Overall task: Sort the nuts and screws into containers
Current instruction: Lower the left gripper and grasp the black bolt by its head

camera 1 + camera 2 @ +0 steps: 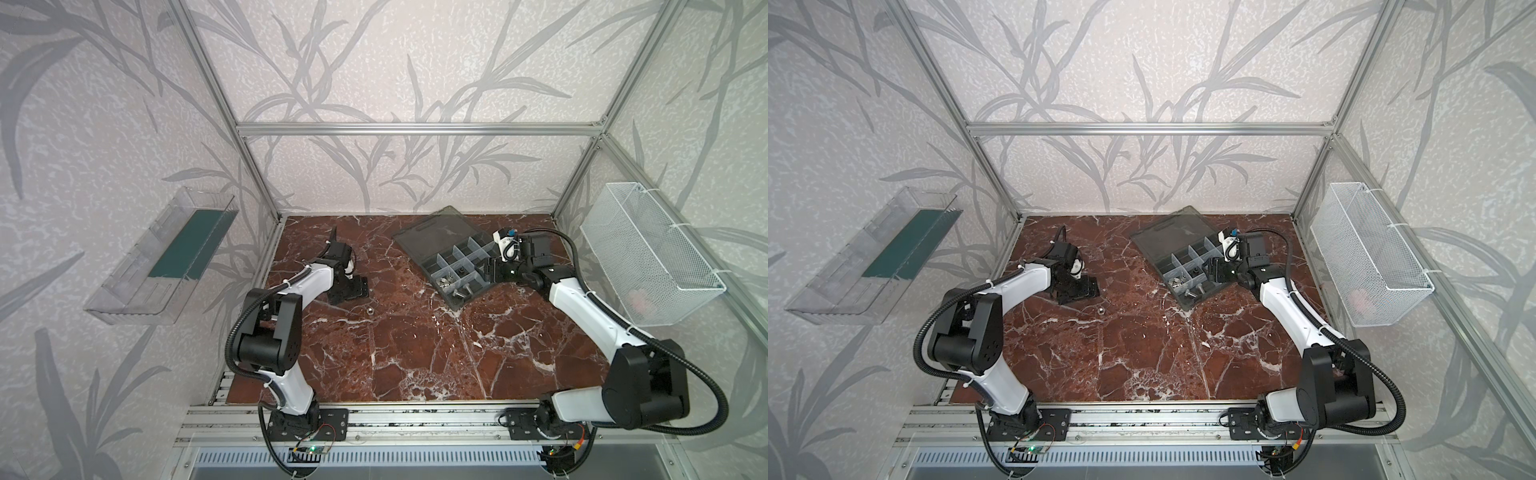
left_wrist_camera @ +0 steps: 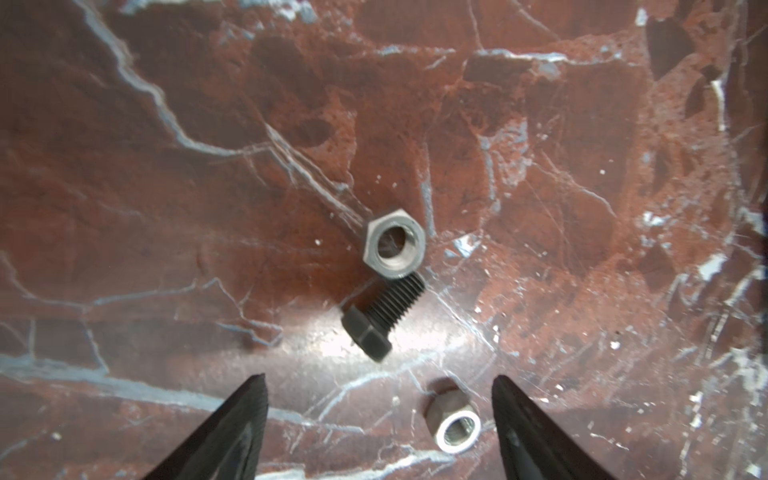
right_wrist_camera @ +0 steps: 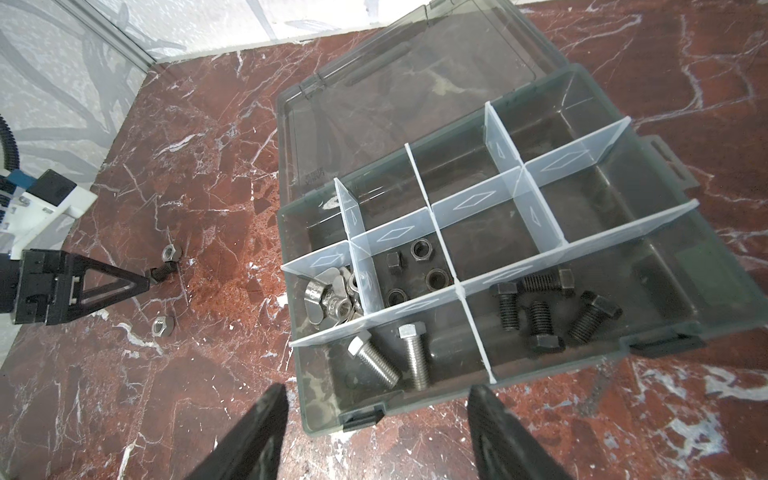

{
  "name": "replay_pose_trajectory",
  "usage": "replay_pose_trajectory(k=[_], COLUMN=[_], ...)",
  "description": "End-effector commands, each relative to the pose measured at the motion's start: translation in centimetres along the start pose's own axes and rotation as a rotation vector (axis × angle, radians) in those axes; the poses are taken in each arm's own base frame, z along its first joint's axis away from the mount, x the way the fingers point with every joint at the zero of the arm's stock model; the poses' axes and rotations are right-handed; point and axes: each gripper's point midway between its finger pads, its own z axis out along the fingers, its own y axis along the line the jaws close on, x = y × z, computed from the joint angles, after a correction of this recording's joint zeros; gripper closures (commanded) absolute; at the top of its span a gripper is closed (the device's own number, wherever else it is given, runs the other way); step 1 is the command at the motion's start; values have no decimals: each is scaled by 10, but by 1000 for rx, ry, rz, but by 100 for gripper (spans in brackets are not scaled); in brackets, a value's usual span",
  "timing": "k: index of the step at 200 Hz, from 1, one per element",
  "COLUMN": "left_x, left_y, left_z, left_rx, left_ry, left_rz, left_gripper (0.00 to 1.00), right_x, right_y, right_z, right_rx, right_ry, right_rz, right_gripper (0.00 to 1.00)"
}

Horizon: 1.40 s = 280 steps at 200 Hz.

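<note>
1. The left claw [image 2: 378,377] hangs low over the table [image 2: 166,124], jaws apart and empty. A silver nut [image 2: 453,424] lies between its fingers, much nearer one finger than the other.
2. That nut is tipped up on an edge, with its bore facing out at a slant. Beyond it a black screw [image 2: 380,320] lies on its side. A flat nut [image 2: 394,243] sits at the screw's thread end, touching it or all but.
3. The right claw [image 3: 376,387] hovers at the near wall of the box [image 3: 316,415], jaws apart, holding nothing.
4. The box is open, with its lid [image 3: 415,83] laid flat behind.
   - Silver screws [image 3: 390,357] lie in one front cell and black screws [image 3: 548,311] in the next.
   - Dark nuts [image 3: 411,270] sit in a middle cell, with silver pieces [image 3: 332,299], perhaps wing nuts, in the cell beside them.
5. I judge the tipped nut to be hard, slick and dense for its size, with no give under the jaws. Take it across two opposite flats, centred. Pinched on its corners it would likely squirt out.
6. Tipped as it is, it may roll or drop flat when the first finger meets it. Closing off-centre could also shove it along the table.
7. The black screw looks best taken across the shank near the head, where the threads offer some bite. Nudged, it will likely roll on the smooth marble.
</note>
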Motion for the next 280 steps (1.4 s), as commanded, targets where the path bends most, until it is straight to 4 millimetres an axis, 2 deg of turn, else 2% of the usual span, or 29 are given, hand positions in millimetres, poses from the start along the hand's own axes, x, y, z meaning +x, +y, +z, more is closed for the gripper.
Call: replay_pose_trajectory(k=[1,147,218,260,280], left_x=[-4,-11,-6,-6,-6], left_y=[7,-5,-8,-9,-8], left_z=[-2,17,23,24,24], left_rx=[-63,-34,-36,-38,-37], left_ry=[6,33,54,58,58], left_rz=[46,132,146,149,150], left_gripper=[21,34,49,53,60], right_x=[5,11,12,13,13], right_y=[1,-3,-4,-4,-5], right_z=[3,8,6,6,7], right_rx=[-11,3,7,11,13], right_ry=[8,23,22,27,26], right_rz=[4,7,5,2,1], right_gripper=[31,30,30,30,30])
